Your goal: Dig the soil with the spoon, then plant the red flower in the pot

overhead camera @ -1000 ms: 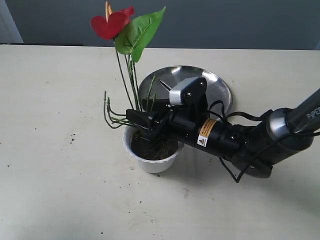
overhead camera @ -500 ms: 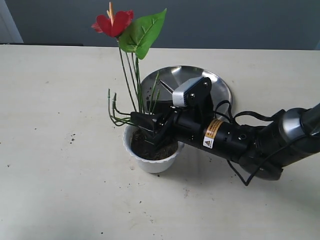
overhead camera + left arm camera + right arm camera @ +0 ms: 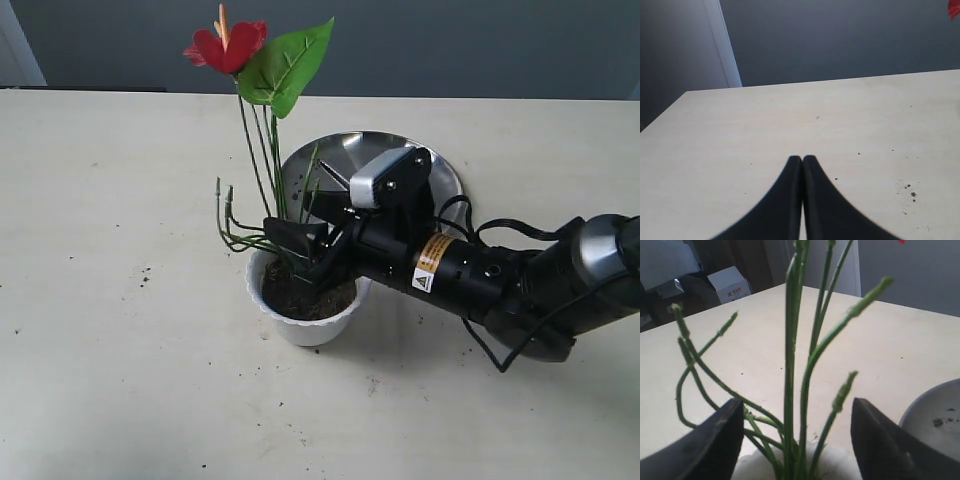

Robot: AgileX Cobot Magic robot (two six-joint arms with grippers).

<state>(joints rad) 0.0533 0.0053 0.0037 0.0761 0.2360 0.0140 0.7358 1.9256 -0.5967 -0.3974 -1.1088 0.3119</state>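
Red flower (image 3: pixel 228 47) stands upright in the pot (image 3: pixel 308 310), stems sunk in the soil (image 3: pixel 305 298), bloom and green leaf (image 3: pixel 288 66) high above the rim. Pot sits on the pale surface (image 3: pixel 120 300), nearest me in the exterior view. My right hand (image 3: pixel 300 250) hangs over the pot's far rim with its fingers spread wide, released; in the right wrist view the stems (image 3: pixel 795 365) rise between the two dark fingers (image 3: pixel 715 440) with clear gaps either side, nothing gripped. Just behind the pot and the arm lies a round steel plate (image 3: pixel 440 170), flecked with soil. Loose crumbs (image 3: pixel 145 272) dot the surface left of the pot. My left hand (image 3: pixel 802 159) is clenched, fingertips pressed together, holding nothing, over bare surface. Spoon: on the steel plate, mostly hidden by my right hand.
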